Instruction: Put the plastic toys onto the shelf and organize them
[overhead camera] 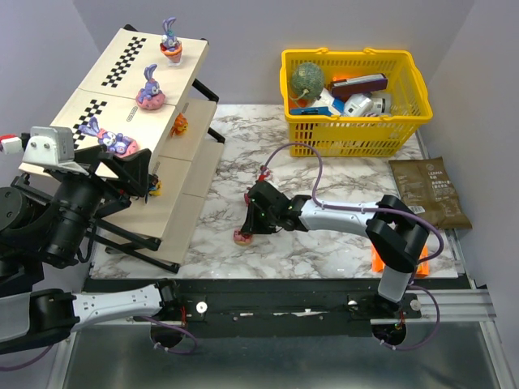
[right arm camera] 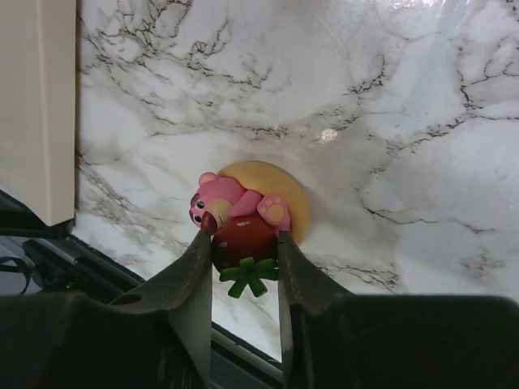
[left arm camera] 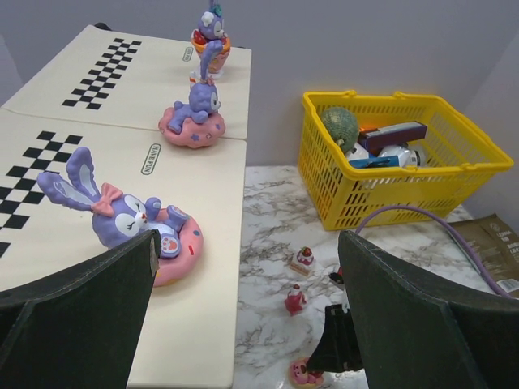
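A pink bear toy [right arm camera: 235, 198] hugging a red strawberry lies on a yellow disc on the marble table near the front edge, also visible from above [overhead camera: 242, 236]. My right gripper [right arm camera: 243, 239] is shut on its strawberry, one finger pressed on each side. The shelf [overhead camera: 186, 190] stands at the left with three purple rabbit toys [overhead camera: 169, 38] [overhead camera: 151, 87] [overhead camera: 113, 142] on its top panels and small orange toys [overhead camera: 181, 124] [overhead camera: 154, 185] on lower tiers. My left gripper [left arm camera: 247, 243] hangs open above the shelf's near edge, beside the nearest rabbit [left arm camera: 130, 223]. Two small red toys [left arm camera: 305, 257] [left arm camera: 295, 300] stand on the table.
A yellow basket [overhead camera: 349, 55] with a green ball and boxes stands at the back right. A brown packet [overhead camera: 430, 190] lies at the right edge. Something orange [overhead camera: 377, 259] sits behind the right arm's elbow. The shelf's panel edge [right arm camera: 36, 105] is just left of the bear.
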